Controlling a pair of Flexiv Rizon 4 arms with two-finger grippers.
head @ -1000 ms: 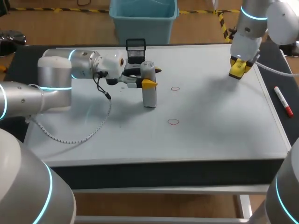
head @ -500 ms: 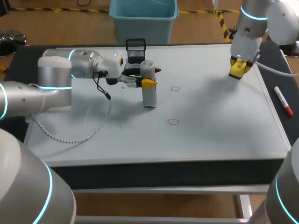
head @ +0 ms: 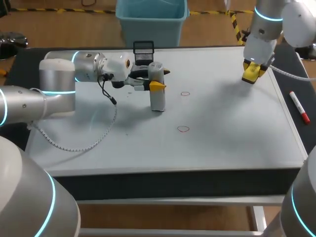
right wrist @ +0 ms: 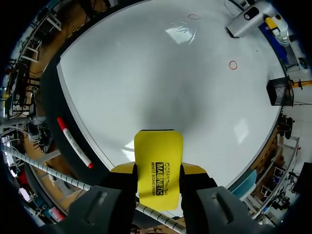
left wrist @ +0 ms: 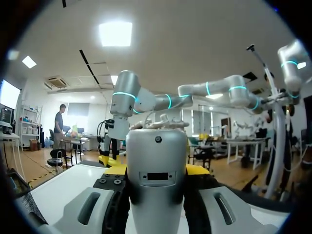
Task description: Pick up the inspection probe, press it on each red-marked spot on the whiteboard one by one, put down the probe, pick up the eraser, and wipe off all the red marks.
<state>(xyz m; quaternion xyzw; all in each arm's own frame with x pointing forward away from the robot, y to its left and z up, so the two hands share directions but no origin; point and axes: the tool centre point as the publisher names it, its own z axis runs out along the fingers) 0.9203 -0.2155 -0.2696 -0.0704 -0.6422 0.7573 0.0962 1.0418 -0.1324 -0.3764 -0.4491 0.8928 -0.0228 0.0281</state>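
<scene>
head: from high behind, looking down on the whole whiteboard [head: 227, 133] | left wrist: low, level, close against the probe [left wrist: 157, 170] | right wrist: above a far corner, looking down past the eraser [right wrist: 158, 168] | shared: whiteboard and probe in all three

Right gripper [right wrist: 158, 170] clamps the yellow eraser [right wrist: 158, 163] from both sides, above the whiteboard [right wrist: 146, 83]. Two red circles [right wrist: 233, 65] lie far ahead, well apart, with the probe [right wrist: 246, 19] off to one side. A red-capped marker [right wrist: 73, 141] lies just off the board's edge.

Grey probe [head: 157, 94], yellow eraser [right wrist: 158, 168], red marks [head: 183, 129]
</scene>
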